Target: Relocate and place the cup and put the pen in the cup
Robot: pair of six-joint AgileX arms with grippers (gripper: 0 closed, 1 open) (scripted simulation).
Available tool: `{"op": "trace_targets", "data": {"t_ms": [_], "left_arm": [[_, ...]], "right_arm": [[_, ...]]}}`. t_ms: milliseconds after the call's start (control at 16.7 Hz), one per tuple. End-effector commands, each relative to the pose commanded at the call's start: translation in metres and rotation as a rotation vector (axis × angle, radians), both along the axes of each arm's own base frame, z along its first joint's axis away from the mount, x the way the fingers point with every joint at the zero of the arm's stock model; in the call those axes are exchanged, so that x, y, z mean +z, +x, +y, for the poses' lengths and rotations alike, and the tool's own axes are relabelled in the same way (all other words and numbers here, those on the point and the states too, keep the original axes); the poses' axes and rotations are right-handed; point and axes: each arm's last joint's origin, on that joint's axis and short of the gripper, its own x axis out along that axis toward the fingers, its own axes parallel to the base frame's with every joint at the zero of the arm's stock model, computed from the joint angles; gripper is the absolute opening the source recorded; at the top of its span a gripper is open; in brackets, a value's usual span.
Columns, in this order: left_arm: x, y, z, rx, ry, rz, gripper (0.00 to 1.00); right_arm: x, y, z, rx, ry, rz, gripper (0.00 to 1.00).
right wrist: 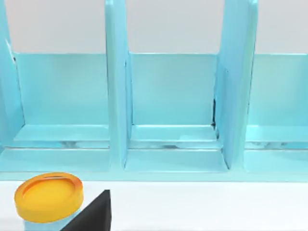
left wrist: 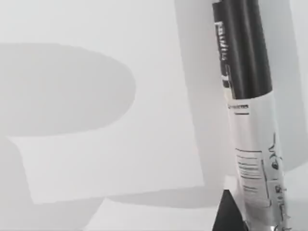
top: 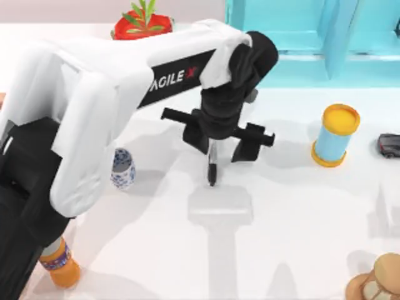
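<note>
Standing at the tabletop's (top: 281,250) near left corner is an orange bottle (top: 61,265), partly under the left arm (top: 94,106). Farther back on the left side, the cup (top: 122,169) sits upright and alone, well apart from the pen (top: 212,167). Over the middle of the tabletop the left gripper (top: 214,152) hangs with its fingers clamped on the pen, which points down, its black tip above the surface with a shadow beneath it. From the left wrist view the pen (left wrist: 252,120) shows a black cap and a white printed barrel running up to one dark fingertip (left wrist: 228,214). Behind the arm, at the far edge, is a red pot (top: 142,25) with a green plant. Toward the right side stands a light-blue cylinder (top: 336,134) with a yellow-orange top, and beside the right edge a small dark toy car (top: 389,145). A blue shelf (top: 300,37) runs along the far right edge; the right wrist view shows its compartments (right wrist: 173,96). Whether the right gripper is apart or together I cannot tell.
</note>
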Motion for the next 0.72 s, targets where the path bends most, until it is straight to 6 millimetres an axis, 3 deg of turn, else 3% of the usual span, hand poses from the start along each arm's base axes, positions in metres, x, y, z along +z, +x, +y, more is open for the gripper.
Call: {"op": "trace_targets", "data": {"t_ms": [480,540,720], "left_arm": [[0.000,0.000,0.000,0.000,0.000,0.000,0.00],[0.031,-0.008,-0.011,-0.002,-0.089,-0.007,0.00],[0.043,-0.018,-0.013,-0.005,-0.089,-0.010,0.00]], "right_arm": [[0.000,0.000,0.000,0.000,0.000,0.000,1.00],[0.000,0.000,0.000,0.000,0.000,0.000,1.00],[0.000,0.000,0.000,0.000,0.000,0.000,1.00]]}}
